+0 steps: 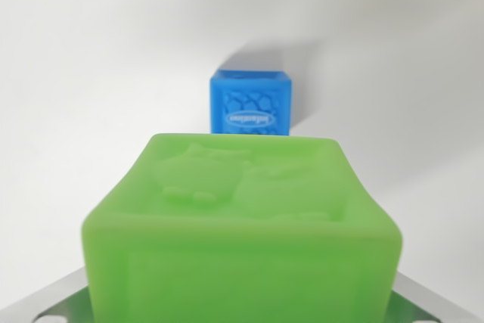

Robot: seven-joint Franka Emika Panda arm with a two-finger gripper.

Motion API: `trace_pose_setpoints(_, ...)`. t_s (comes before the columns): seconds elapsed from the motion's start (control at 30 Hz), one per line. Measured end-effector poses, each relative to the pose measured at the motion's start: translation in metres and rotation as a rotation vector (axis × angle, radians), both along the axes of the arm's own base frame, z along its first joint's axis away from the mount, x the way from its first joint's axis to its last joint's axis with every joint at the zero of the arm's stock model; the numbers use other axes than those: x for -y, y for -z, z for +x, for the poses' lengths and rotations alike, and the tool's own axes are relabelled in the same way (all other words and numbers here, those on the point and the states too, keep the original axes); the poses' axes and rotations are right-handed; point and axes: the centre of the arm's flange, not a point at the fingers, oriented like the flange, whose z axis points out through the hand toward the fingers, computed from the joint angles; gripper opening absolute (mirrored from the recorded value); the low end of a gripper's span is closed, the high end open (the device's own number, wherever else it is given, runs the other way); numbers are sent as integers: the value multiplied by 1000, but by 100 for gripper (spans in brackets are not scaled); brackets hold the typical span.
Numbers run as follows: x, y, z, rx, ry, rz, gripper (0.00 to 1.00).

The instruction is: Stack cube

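Note:
A large, blurred green cube (242,225) with a raised animal relief on top fills the lower half of the wrist view. It sits between the silver fingers (53,300) of my gripper (242,296), which is shut on it; only the fingers' edges show at the bottom corners. Beyond it, a smaller blue cube (251,104) with a patterned face and an embossed label rests on the white surface, just above the green cube's far edge and near the centre. The two cubes are apart.
A plain white tabletop (91,51) surrounds the blue cube. A soft grey shadow (318,58) falls behind it and to the wrist view's right.

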Motion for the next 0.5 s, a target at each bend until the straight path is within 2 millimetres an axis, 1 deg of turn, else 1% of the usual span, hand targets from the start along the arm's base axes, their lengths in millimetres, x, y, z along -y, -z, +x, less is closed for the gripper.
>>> trace_pose_setpoints(0.07, 0, 3, 0, -2, 2, 0, 0)
trace_pose_setpoints(0.3, 0, 31, 1, -10, 5, -1, 0)
trace_pose_setpoints(0.5, 0, 48, 1, -7, 6, -1, 0)
